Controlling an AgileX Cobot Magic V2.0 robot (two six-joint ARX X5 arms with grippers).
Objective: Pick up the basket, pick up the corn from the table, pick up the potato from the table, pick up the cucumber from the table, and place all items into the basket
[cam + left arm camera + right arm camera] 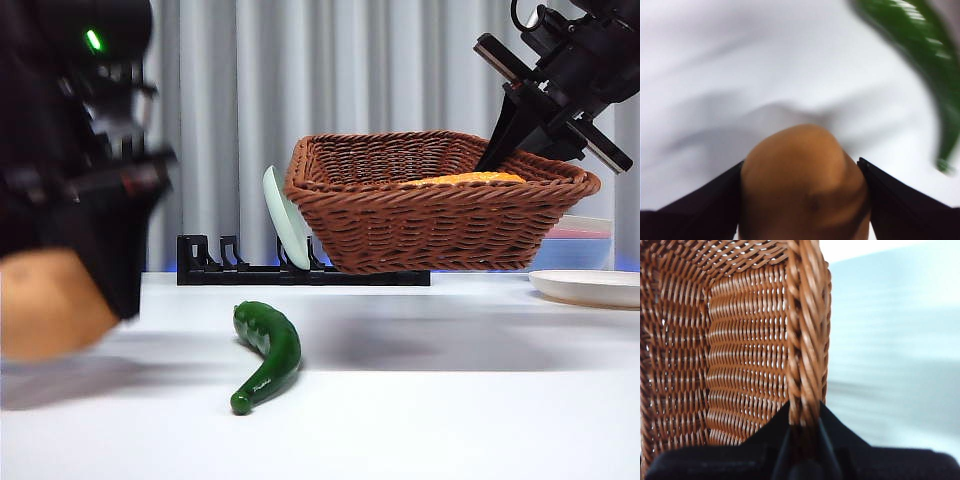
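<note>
The brown wicker basket (pixel 440 200) hangs tilted above the table, and my right gripper (pixel 505 140) is shut on its braided rim (pixel 805 340) at the right side. Inside it lies the orange-yellow corn (pixel 465 179), just showing over the rim. At the far left my left gripper (pixel 802 200) is shut on the tan potato (pixel 802 185), which appears blurred at the left edge of the front view as the potato (pixel 45 305). The dark-green cucumber (pixel 265 350) lies on the white table (pixel 450 400) in the middle, also seen as the cucumber (pixel 930 55) beside the held potato.
A black dish rack (pixel 300 270) with a pale green plate (pixel 285 225) stands behind the basket. A white plate (pixel 590 287) lies at the right edge, with a stack of flat things (pixel 585 240) behind it. Grey curtains close the back.
</note>
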